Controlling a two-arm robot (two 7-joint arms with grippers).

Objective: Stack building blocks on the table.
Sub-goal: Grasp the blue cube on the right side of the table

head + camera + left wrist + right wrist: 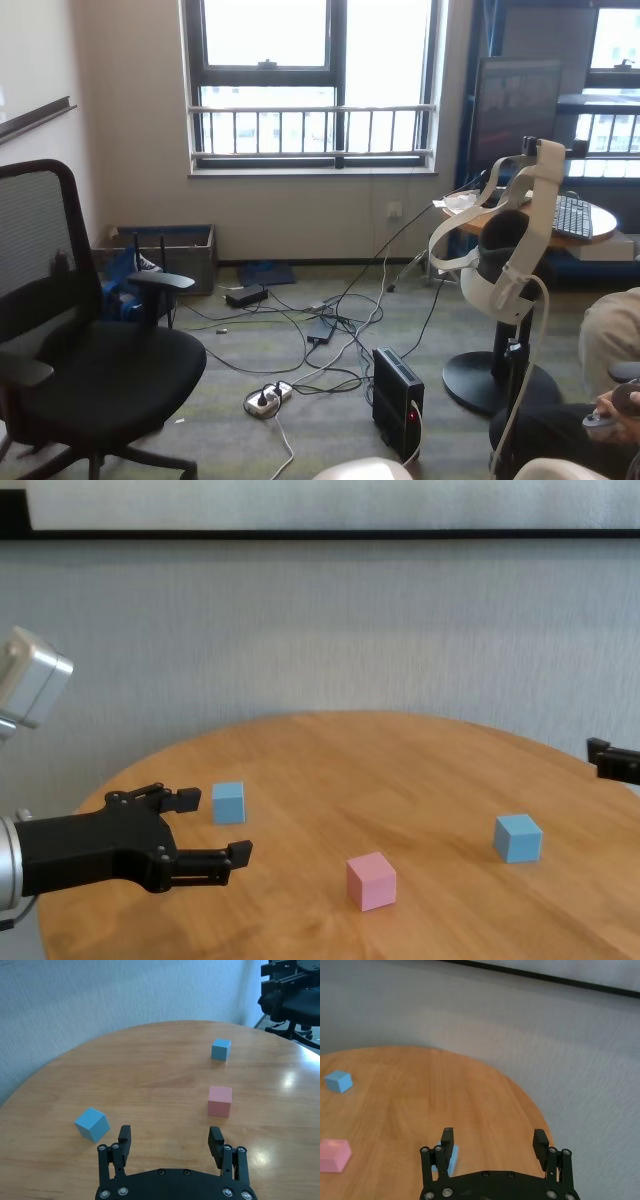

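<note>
Three separate cubes on the table (pixel 420 770): pink block (pixel 371 881) central, blue blocks (pixel 228 802) flanking. Left gripper (pixel 235 828) and right gripper (pixel 493 1141) are spread, empty. Blocks look light, rigid; pinch opposite flat faces.

Head view faces away into the room, showing an office chair (pixel 90 350); chest view looks level across the table (pixel 420 780); both wrist views look out across that tabletop, sharing the pink block (pixel 220 1101) with the chest view.
</note>
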